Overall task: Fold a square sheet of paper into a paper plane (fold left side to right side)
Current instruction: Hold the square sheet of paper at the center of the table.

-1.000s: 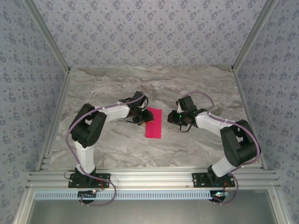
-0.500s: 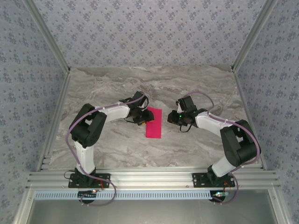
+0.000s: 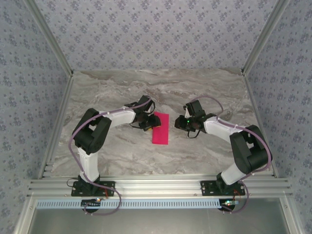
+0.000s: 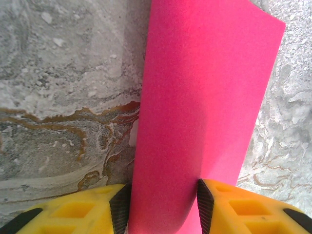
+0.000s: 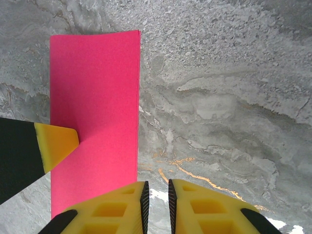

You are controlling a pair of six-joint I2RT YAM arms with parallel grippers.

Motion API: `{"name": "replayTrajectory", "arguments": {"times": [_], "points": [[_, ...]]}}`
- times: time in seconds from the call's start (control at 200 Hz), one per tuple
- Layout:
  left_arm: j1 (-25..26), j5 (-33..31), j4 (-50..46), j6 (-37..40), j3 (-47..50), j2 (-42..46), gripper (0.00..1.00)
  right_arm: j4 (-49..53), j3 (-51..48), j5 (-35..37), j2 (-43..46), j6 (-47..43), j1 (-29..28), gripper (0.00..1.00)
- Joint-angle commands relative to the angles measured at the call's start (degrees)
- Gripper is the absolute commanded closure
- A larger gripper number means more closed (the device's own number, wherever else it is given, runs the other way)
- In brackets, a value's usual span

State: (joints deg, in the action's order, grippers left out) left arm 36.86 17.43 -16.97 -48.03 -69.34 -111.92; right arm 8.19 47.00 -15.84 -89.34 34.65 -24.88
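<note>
The square sheet of paper (image 3: 160, 128) lies on the marble table, magenta-pink and folded over into a narrow upright rectangle. In the left wrist view the paper (image 4: 195, 97) has a rounded, uncreased fold running down between my left gripper's (image 4: 163, 204) two pads, which touch it on both sides. That left gripper (image 3: 150, 123) sits at the sheet's left edge. In the right wrist view the paper (image 5: 92, 97) lies flat, with one yellow left fingertip (image 5: 56, 141) resting on it. My right gripper (image 5: 155, 200) hovers just off the paper's right edge, jaws nearly together with nothing between them.
The grey marble table (image 3: 112, 87) is bounded by aluminium rails and patterned walls. Both arm bases stand at the near edge. The right wrist (image 3: 194, 121) is a short way to the right of the sheet.
</note>
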Motion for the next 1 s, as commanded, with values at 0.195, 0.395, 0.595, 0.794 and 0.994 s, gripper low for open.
{"name": "replayTrajectory", "arguments": {"times": [0.195,0.395,0.595,0.794,0.994], "points": [[1.4,-4.8,-1.8,0.4,2.2,-6.3,0.55,1.3,0.1,-0.8,-0.4,-0.5,-0.6,0.78],[1.4,-4.8,-2.0,0.6,2.4,-6.1,0.55,1.1,0.6,-1.4,-0.6,-0.4,-0.9,0.78],[1.4,-5.0,-2.0,0.6,2.5,-5.9,0.54,0.2,1.9,-3.3,-2.4,0.2,-2.1,0.78],[1.5,-5.0,-2.0,0.6,2.6,-5.9,0.54,-3.6,3.4,-6.7,-6.2,2.7,-4.0,0.81],[1.5,-5.1,-2.1,0.5,2.6,-5.8,0.54,-3.5,6.5,-7.0,-10.5,2.8,-5.8,0.83]]}}
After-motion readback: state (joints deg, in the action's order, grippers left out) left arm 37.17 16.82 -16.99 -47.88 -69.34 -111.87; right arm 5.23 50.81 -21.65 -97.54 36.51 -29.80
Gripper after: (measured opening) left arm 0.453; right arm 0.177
